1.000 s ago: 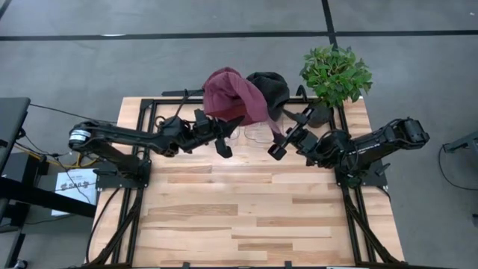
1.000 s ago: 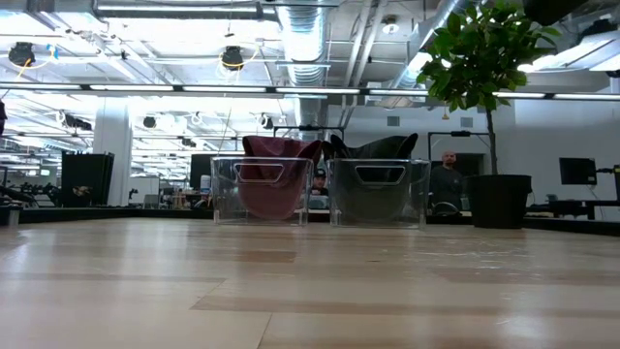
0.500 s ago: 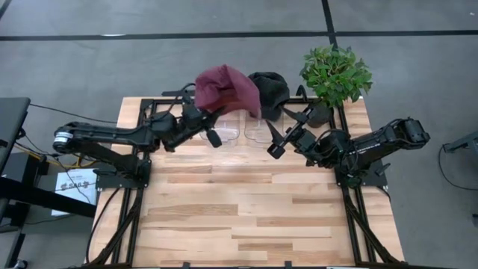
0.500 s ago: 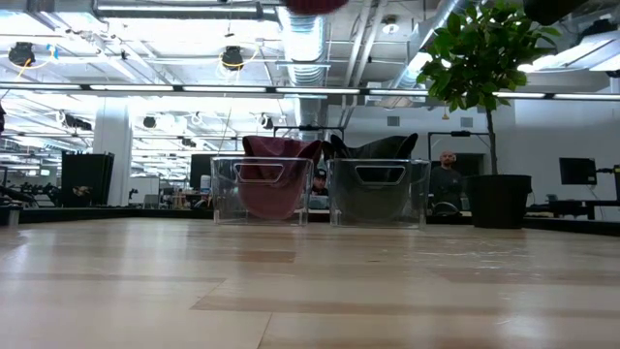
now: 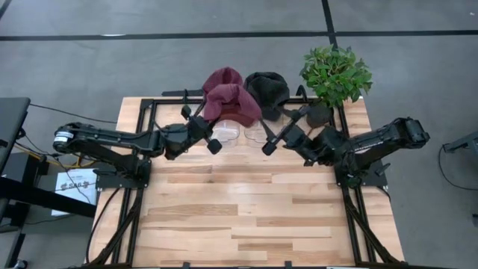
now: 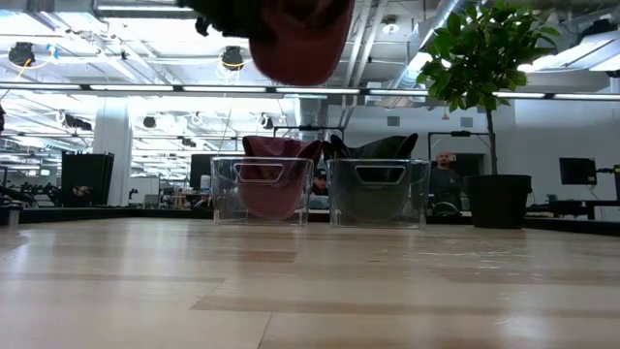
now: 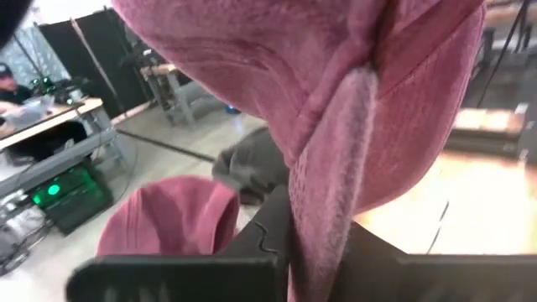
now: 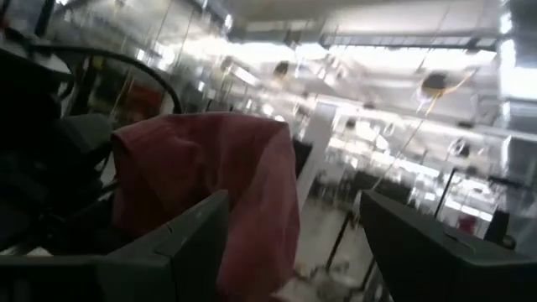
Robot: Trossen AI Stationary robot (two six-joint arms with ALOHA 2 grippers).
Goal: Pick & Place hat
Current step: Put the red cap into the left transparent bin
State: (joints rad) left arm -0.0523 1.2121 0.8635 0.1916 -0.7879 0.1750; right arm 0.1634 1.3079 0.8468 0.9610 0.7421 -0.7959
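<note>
My left gripper (image 5: 205, 128) is shut on a maroon hat (image 5: 233, 104), raised above the left of two clear bins (image 6: 225, 194) at the table's far edge. In the low view that hat (image 6: 300, 39) hangs high over the bins. A second maroon hat (image 6: 271, 184) lies in the left bin and a dark hat (image 6: 380, 179) in the right bin (image 6: 415, 194). My right gripper (image 5: 270, 138) is open, just right of the held hat, touching nothing; from its wrist the hat (image 8: 226, 176) shows beyond the fingers. My left gripper pinches a fold of the maroon hat's cloth (image 7: 323, 176) between its two fingers, coming level from the table's left. The hat is lifted clear and bulges out beyond the fingers over the bin. Which part of the hat the fold belongs to, I cannot tell.
A potted plant (image 5: 334, 75) stands at the table's far right corner, next to the right bin. Black frame rails (image 5: 149, 112) run along both table sides. The near wooden half of the table (image 5: 239, 217) holds nothing. People stand in the room behind the bins.
The left gripper has carried the maroon hat from between the two grippers toward the far edge and over the left bin, then down, so that the hat has come into the top of the low view. The right gripper has shifted slightly toward the far edge and stayed open.
</note>
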